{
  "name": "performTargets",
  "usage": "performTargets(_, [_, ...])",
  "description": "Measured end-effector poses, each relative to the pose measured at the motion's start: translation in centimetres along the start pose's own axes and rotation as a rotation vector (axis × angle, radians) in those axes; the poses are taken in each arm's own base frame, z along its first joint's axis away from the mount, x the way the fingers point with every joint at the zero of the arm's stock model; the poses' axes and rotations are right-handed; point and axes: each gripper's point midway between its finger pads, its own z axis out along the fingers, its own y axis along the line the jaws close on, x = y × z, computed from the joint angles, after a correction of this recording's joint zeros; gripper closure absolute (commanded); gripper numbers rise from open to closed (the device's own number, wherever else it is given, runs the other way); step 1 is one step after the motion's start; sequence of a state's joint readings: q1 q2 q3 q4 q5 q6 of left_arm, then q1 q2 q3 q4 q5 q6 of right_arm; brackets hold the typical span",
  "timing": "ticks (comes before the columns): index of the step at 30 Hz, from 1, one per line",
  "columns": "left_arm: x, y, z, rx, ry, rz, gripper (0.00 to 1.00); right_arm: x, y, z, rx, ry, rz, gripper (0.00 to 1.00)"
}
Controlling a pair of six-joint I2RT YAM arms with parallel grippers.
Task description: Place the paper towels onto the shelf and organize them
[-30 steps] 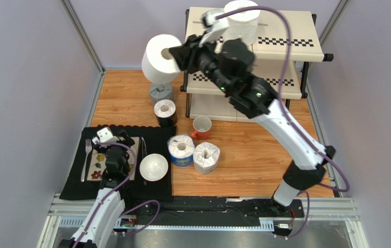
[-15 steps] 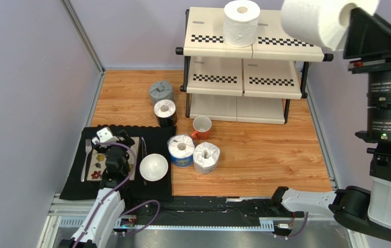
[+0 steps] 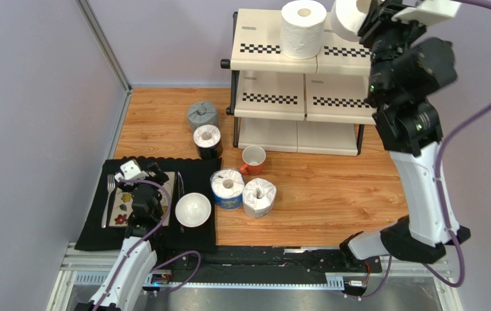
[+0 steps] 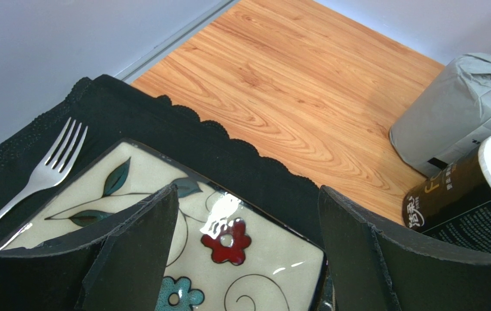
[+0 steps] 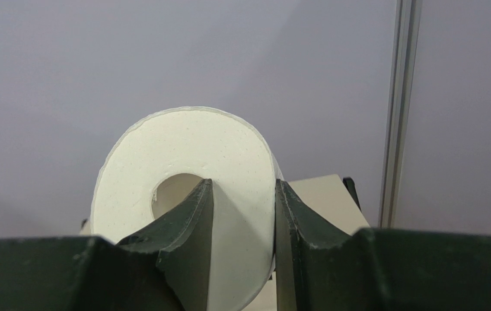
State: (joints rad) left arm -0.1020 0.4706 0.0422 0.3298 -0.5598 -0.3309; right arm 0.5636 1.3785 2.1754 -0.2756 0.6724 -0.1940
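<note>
Above the shelf (image 3: 258,35), the right gripper (image 5: 243,188) pinches a likely light, squashy white paper towel roll (image 5: 138,162) by its core wall; the left gripper (image 4: 247,194) gapes empty.

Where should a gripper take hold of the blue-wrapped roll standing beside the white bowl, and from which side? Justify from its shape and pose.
Probably from above, pinching its near wall: one finger down the open core, one outside. The blue-wrapped roll stands upright, core facing up, and the clear-wrapped roll crowds its right side, the white bowl its left, so a round-the-body grip looks cramped.
</note>
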Motion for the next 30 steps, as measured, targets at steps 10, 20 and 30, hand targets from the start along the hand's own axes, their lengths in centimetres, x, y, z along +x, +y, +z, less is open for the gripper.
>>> performTargets(10, [0.1,0.0,0.0,0.0,0.002,0.001,0.13,11.3,-2.9,5.3,0.078,0.253,-0.059,1.0])
performTargets(20, [0.2,0.0,0.0,-0.002,0.007,0.004,0.14,10.0,-3.9,5.6,0.062,0.246,0.046,1.0])
performTargets(30, [0.2,0.0,0.0,-0.002,0.007,0.004,0.13,10.5,-3.3,5.7,0.03,0.261,0.083,1.0])
